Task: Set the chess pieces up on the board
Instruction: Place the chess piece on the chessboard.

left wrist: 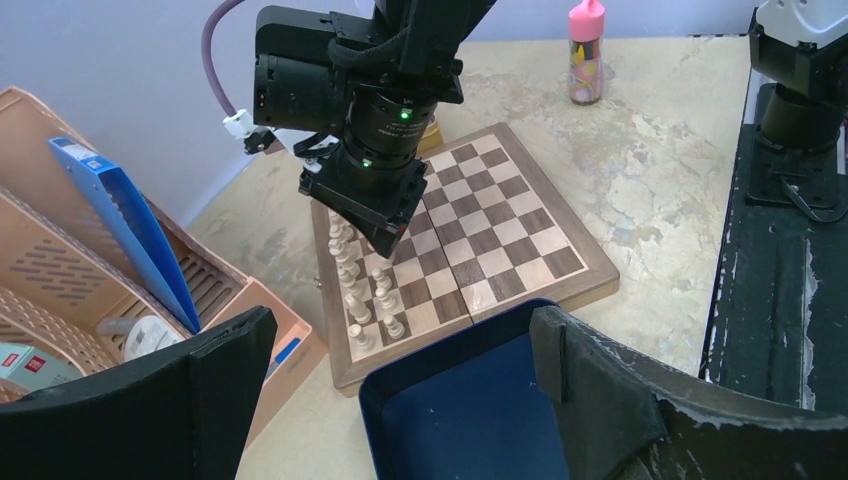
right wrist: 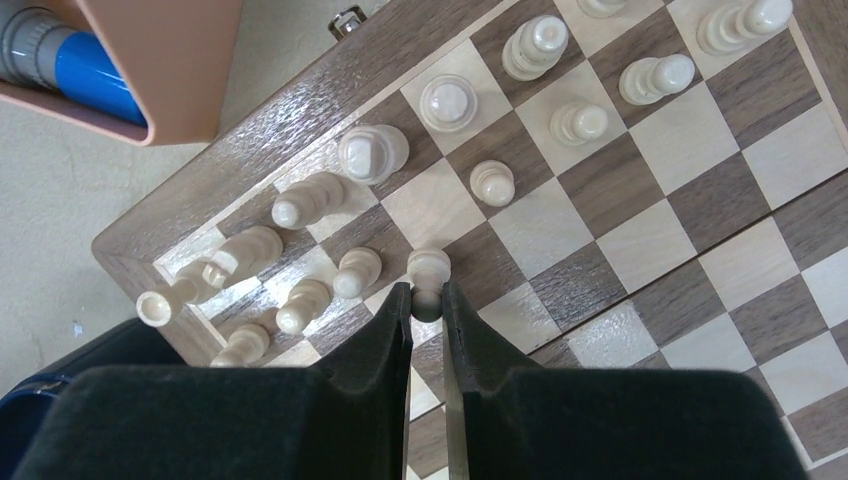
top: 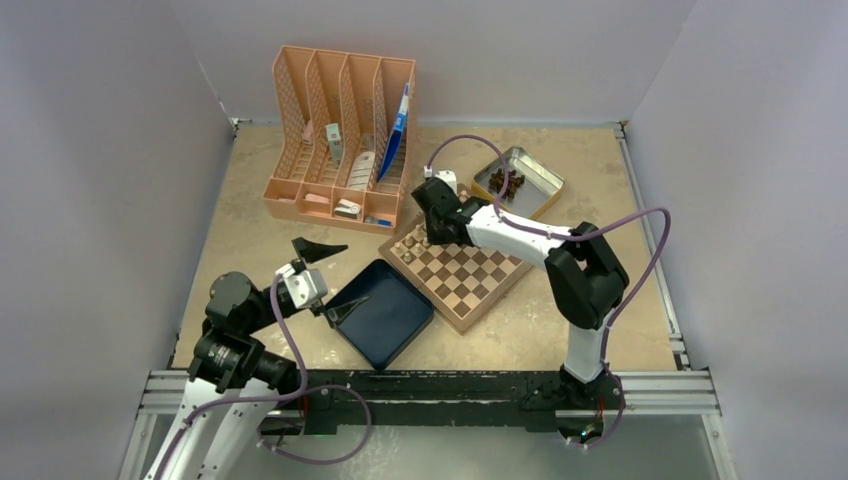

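The board (top: 472, 282) lies mid-table, turned at an angle. Several pale chess pieces (right wrist: 370, 152) stand in two rows along its far-left edge (left wrist: 358, 292). My right gripper (right wrist: 427, 297) hangs over that corner of the board (right wrist: 700, 230), shut on a pale pawn (right wrist: 428, 268) by its head, the pawn standing beside the second row. In the top view the right gripper (top: 432, 236) covers that corner. My left gripper (top: 335, 280) is wide open and holds nothing. It hovers over the dark blue tray (left wrist: 470, 420), left of the board.
A peach desk organizer (top: 340, 140) with a blue folder stands at the back left, close to the board's corner. A metal tin (top: 538, 170) with dark pieces sits at the back right. A pink bottle (left wrist: 585, 50) stands beyond the board.
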You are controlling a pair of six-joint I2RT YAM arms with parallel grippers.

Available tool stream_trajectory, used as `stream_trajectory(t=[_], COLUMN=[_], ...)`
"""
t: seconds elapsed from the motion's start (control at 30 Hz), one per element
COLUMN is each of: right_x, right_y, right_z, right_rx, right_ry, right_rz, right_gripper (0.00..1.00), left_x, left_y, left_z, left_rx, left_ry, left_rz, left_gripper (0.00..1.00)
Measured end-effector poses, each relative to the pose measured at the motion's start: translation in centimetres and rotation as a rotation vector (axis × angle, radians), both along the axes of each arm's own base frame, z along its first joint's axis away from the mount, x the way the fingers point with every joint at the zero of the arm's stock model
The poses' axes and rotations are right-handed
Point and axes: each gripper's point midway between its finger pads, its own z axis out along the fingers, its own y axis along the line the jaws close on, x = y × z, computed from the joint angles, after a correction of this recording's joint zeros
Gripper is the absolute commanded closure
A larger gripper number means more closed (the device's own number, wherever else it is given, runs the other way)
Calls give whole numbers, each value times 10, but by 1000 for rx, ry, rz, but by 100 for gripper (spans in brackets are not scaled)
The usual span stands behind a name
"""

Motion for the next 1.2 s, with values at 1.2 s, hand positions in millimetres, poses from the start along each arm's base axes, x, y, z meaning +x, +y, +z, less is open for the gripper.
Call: stream_trajectory(t=[1.2], right_x=[15], right_y=[-1], right_z=[-11], right_rx=[-2], right_ry=[21], right_rz=[11], right_gripper=[82], left_x=[1], left_y=[0], left_z=[-2], left_rx=[11], left_ry=[-1], left_rz=[-1], left_gripper=[0])
